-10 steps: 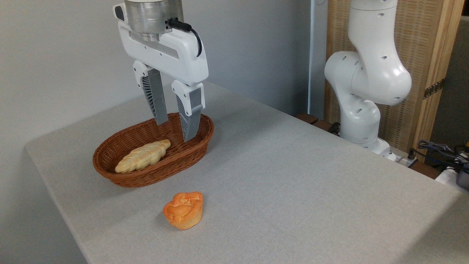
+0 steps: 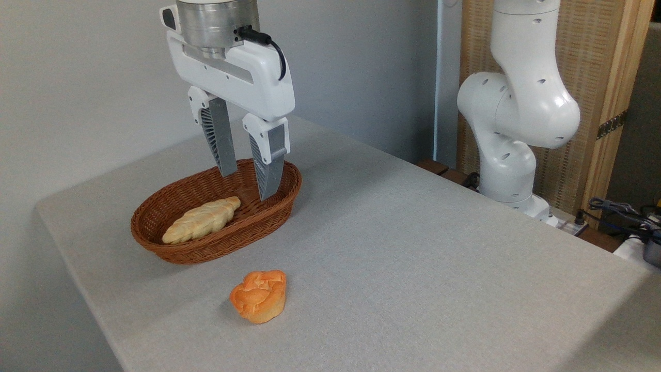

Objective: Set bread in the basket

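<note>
Compared with half a second earlier, almost nothing had changed: the gripper [image 2: 248, 186] had shifted only a hair, up and to the right, while the bread, the basket and the loaf sat exactly where they were. Read: the arm was barely under way, no grasp made, task step not started for the orange bun.

The jaws stood apart with a clear gap between the two fingers and held nothing. Their tips hung over the right end of the basket [image 2: 170, 253] in the picture; whether they touched the wicker could not be told.

The bread [image 2: 259, 296], the orange swirled bun, lay on the surface [image 2: 439, 268] below and slightly right of the jaws in the picture, well clear of them and just in front of the basket's near wall, not touching it. It sat upright, swirl on top.

The braided loaf [image 2: 200, 220], pale yellow, was already inside the basket, lying lengthwise, down and to the left of the jaws, well below the tips.

Count: one orange bun, one braided loaf, one basket, one gripper with two fingers, one robot arm [image 2: 521, 103] rising at the right behind the surface. Some cables [image 2: 619, 212] lay at the far right edge, number unclear.

Judgement: next the jaws would need to come down over the bun.
</note>
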Motion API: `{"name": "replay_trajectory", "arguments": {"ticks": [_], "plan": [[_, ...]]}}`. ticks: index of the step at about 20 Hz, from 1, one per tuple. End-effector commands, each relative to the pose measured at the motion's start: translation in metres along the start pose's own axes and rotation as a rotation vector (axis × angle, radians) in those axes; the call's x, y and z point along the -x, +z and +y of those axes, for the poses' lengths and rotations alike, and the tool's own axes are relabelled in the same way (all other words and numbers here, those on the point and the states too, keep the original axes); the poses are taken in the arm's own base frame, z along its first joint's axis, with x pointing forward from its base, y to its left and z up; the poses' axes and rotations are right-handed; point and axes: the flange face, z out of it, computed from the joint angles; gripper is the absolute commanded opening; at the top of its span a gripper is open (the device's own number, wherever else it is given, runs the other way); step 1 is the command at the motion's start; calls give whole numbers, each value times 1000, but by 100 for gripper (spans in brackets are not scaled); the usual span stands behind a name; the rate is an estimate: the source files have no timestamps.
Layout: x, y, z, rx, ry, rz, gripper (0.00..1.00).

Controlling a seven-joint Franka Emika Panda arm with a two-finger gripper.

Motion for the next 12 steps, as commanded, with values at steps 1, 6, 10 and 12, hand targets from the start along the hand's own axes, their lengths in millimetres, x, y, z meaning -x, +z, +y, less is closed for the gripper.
{"name": "replay_trajectory", "arguments": {"ticks": [1, 6, 10, 12], "plan": [[0, 2, 2, 11, 11, 14, 100], [15, 49, -1, -62, 66, 86, 100], [22, 71, -6, -59, 90, 72, 100], [25, 95, -7, -70, 82, 81, 100]]}}
